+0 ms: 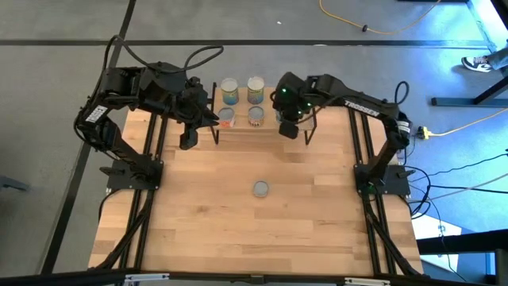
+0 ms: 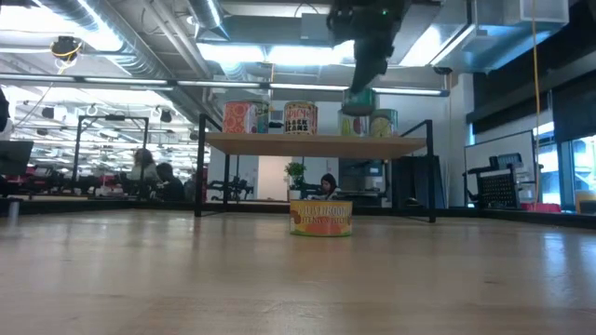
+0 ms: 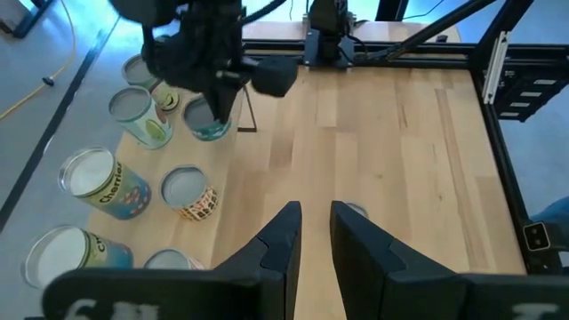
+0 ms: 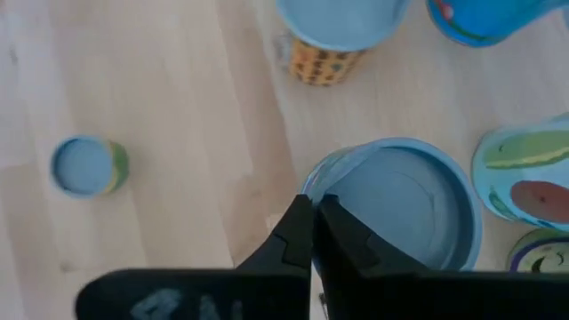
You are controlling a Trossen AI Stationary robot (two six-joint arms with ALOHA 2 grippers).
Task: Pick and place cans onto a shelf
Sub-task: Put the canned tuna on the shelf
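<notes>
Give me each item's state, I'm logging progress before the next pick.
Shelf: upright, several cans standing on its top.
Lone can: upright on the table, mid-table, untouched.
Blue-green can: at the right gripper's tip, above the shelf top.
Right gripper: shut, over that can's rim.
Left gripper: slightly open, empty, beside the shelf's left end.

My overhead camera looks down at a slant on the tabletop (image 1: 238, 230); my low one faces twelve o'clock across it. Both share the shelf (image 1: 246, 128) and lone can (image 1: 261, 188).
</notes>
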